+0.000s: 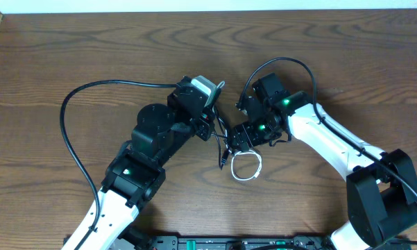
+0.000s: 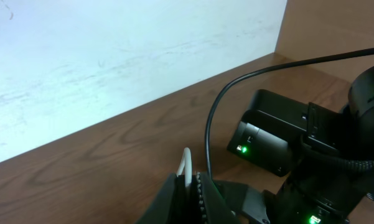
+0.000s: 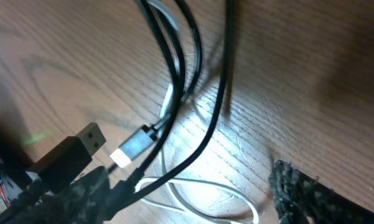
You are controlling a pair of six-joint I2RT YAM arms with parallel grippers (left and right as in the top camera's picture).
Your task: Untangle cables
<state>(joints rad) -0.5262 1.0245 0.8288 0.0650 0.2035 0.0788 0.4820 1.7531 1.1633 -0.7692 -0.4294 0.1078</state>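
Observation:
The cables lie tangled at mid table: a white loop [image 1: 247, 171] and thin black cords [image 1: 225, 142] with small plugs. My left gripper [image 1: 217, 89] is shut on a white cable [image 2: 187, 167], which sticks up from between its jaws [image 2: 190, 186]. My right gripper [image 1: 240, 142] hovers low over the tangle, with its fingers wide apart [image 3: 180, 199]. In the right wrist view black cords [image 3: 187, 68] cross between the fingers above the white loop [image 3: 202, 186]. A black USB plug [image 3: 90, 137] and a white-tipped plug [image 3: 132, 147] sit near its left finger.
Thick black arm cords arc over the table at the left [image 1: 73, 104] and above the right wrist [image 1: 277, 64]. The right arm's black body [image 2: 267, 134] stands close in front of the left gripper. A pale wall [image 2: 112, 56] bounds the far table edge.

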